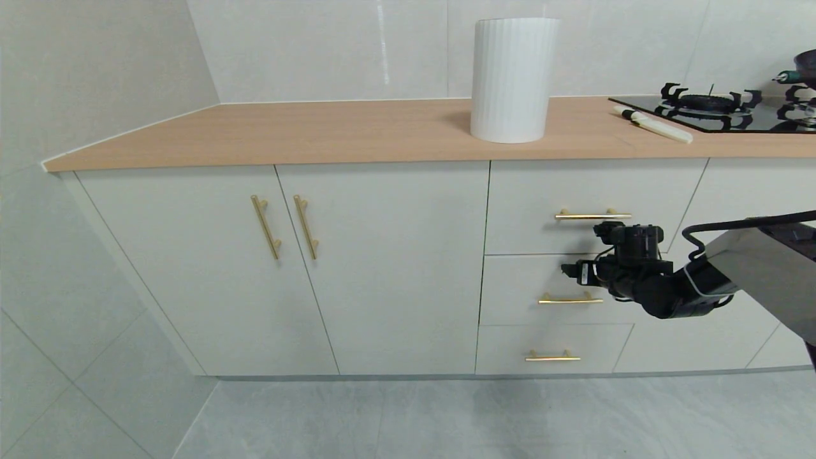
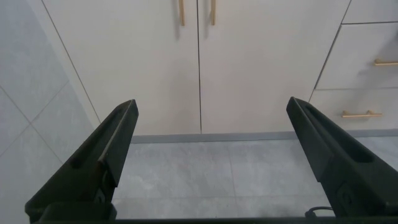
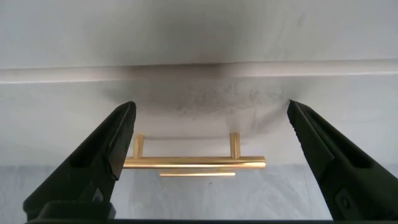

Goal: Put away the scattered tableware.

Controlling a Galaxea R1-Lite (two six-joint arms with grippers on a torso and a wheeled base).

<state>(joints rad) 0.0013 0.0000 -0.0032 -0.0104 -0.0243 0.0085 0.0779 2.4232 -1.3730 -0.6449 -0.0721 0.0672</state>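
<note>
Cream utensil (image 1: 653,125) on counter (image 1: 319,131), right end effector (image 3: 210,107) spread by gold handle (image 3: 194,163), left end effector (image 2: 211,101) spread

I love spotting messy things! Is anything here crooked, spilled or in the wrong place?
Only one thing: a pale utensil lies loose on the wooden counter, right beside the hob. Nothing looks spilled or broken. The white container stands upright, and the drawers and cupboard doors look shut.

the right gripper (image 3: 209,104) is held out level, fingers spread wide, and the left gripper (image 2: 211,101) hangs equally wide.
</note>
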